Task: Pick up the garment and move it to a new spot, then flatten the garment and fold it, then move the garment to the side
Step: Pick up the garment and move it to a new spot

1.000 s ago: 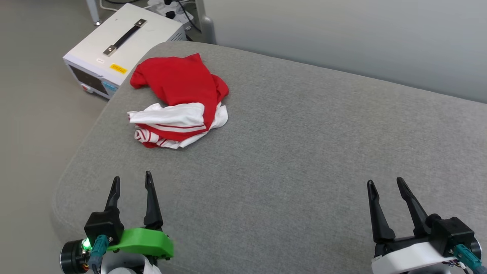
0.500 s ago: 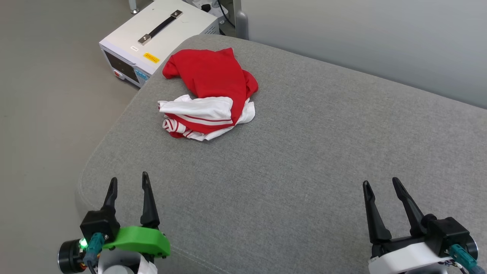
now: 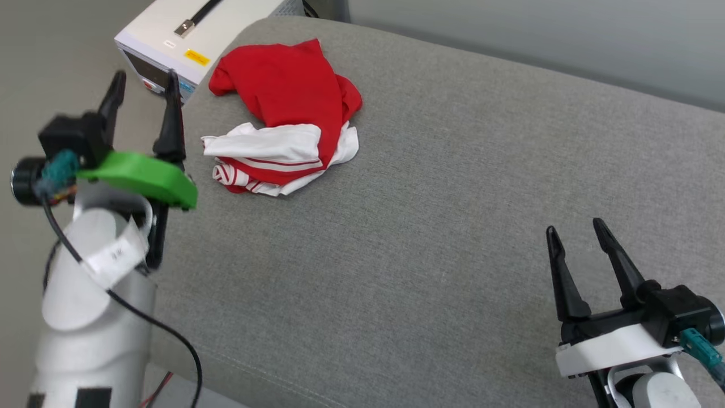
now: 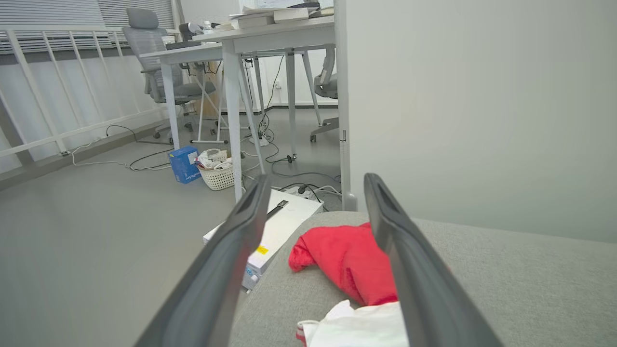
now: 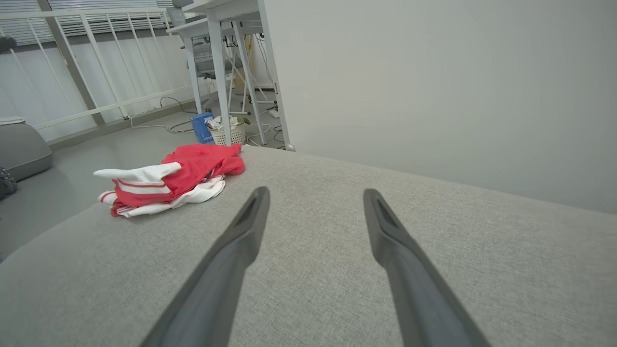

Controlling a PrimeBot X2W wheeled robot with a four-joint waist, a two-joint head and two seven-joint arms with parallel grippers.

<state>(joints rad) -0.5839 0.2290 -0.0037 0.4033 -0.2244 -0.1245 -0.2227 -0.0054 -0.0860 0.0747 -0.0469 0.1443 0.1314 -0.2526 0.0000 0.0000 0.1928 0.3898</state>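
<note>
just ahead and slightly right of my left gripper, jaws parted and empty, the garment lies bunched on the cushion, long axis roughly along my reach, well apart from my equally parted right gripper.

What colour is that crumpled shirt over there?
The garment is red with white striped sleeves; clearest in head view.

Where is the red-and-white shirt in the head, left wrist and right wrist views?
Head view: the garment lies upper left of centre.
Left wrist view: low centre, partly hidden by the left gripper.
Right wrist view: left of centre, up-left of the right gripper.
Shared landmark: the grey cushion; the garment sits near its rounded corner.
</note>
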